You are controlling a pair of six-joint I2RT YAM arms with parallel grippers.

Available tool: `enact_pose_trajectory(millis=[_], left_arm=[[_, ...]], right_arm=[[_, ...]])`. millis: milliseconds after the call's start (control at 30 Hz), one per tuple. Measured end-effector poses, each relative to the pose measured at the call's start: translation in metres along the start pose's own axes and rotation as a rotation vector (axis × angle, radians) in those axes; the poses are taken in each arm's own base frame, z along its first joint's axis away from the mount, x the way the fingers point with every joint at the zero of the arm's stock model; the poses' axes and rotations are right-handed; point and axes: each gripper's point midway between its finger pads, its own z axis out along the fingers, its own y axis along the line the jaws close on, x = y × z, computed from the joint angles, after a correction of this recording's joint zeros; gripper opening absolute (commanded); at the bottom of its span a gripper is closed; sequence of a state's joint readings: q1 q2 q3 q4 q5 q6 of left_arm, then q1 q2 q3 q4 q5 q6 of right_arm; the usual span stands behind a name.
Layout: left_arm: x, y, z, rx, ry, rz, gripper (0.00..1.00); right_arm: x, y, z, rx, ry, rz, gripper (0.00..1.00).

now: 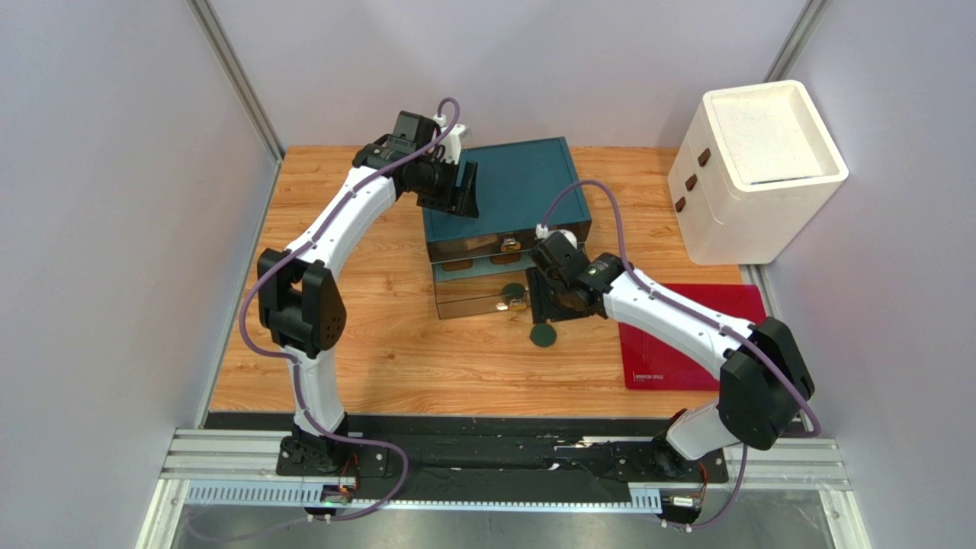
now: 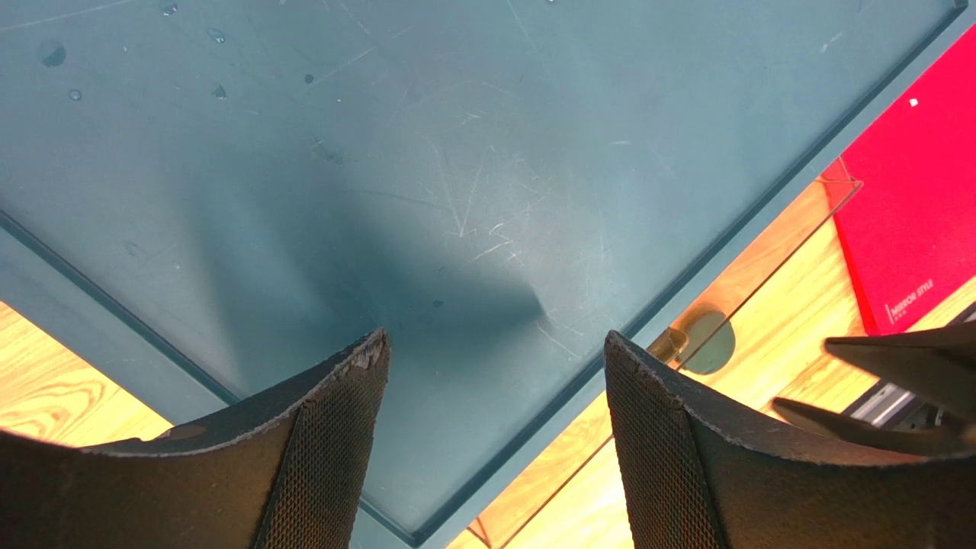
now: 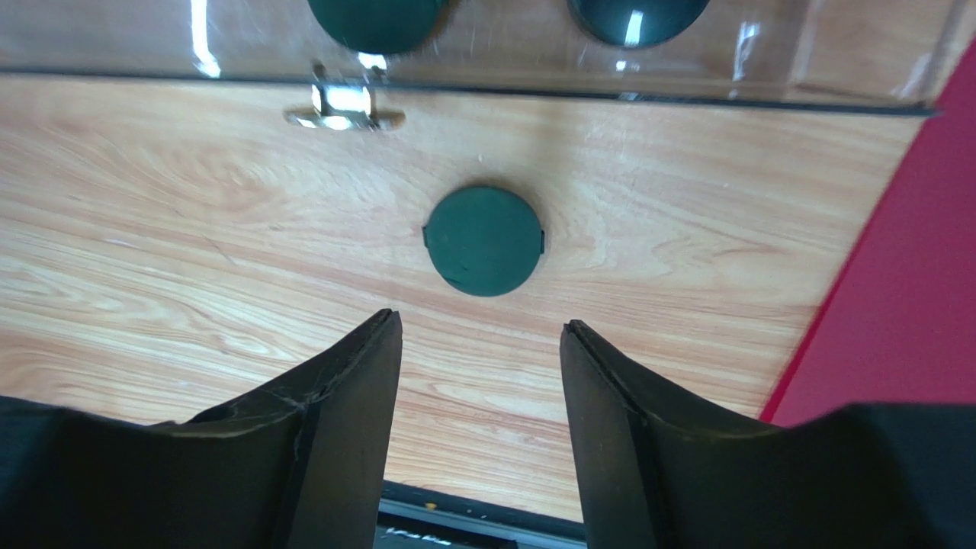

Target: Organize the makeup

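So, quick rundown: the small round dark green disc [image 3: 485, 240] is lying flat on the light wooden table [image 1: 378, 332], not in any drawer. In the right wrist view it's at 12 o'clock from the right gripper [image 3: 479, 332], just past the fingertips and not touching them. That gripper's two black fingers [image 3: 355, 389] are spread apart with nothing between them, only bare wood.

Further along 12 o'clock from the disc is the front of a pulled-out clear plastic drawer [image 3: 745, 57] with a little metal handle [image 3: 344, 109]. Behind its wall sit two more dark round discs [image 3: 376, 17], half cut off by the frame edge.

From overhead, the loose disc is at 6 o'clock of the drawer's right end. The red flat mat [image 1: 659, 355] is at 3 o'clock from it, near but apart. The drawer belongs to the teal rectangular box [image 1: 521, 183] in the middle of the table. There's brownish stuff in the drawer above, too small for me to call.

The left gripper [image 2: 493, 343] hangs over the box's scratched teal top, around its 10 o'clock corner in the overhead view. Its fingers are wide apart too, holding nothing. It's not touching the lid.

A white plastic drawer box [image 1: 762, 166] stands at 2 o'clock of the table, close behind the red mat.
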State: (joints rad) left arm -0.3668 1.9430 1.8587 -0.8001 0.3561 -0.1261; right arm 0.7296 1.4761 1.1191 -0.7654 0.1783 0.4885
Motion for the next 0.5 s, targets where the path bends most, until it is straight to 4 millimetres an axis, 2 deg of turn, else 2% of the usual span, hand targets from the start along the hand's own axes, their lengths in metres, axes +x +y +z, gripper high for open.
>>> enact_pose_trajectory(millis=[167, 500], left_arm=[[0.001, 0.000, 0.000, 0.000, -0.002, 0.003, 0.76], [0.001, 0.000, 0.000, 0.000, -0.006, 0.005, 0.76]], right_arm=[[0.037, -0.002, 0.028, 0.022, 0.064, -0.054, 0.52], [0.039, 0.006, 0.069, 0.059, 0.071, -0.107, 0.47]])
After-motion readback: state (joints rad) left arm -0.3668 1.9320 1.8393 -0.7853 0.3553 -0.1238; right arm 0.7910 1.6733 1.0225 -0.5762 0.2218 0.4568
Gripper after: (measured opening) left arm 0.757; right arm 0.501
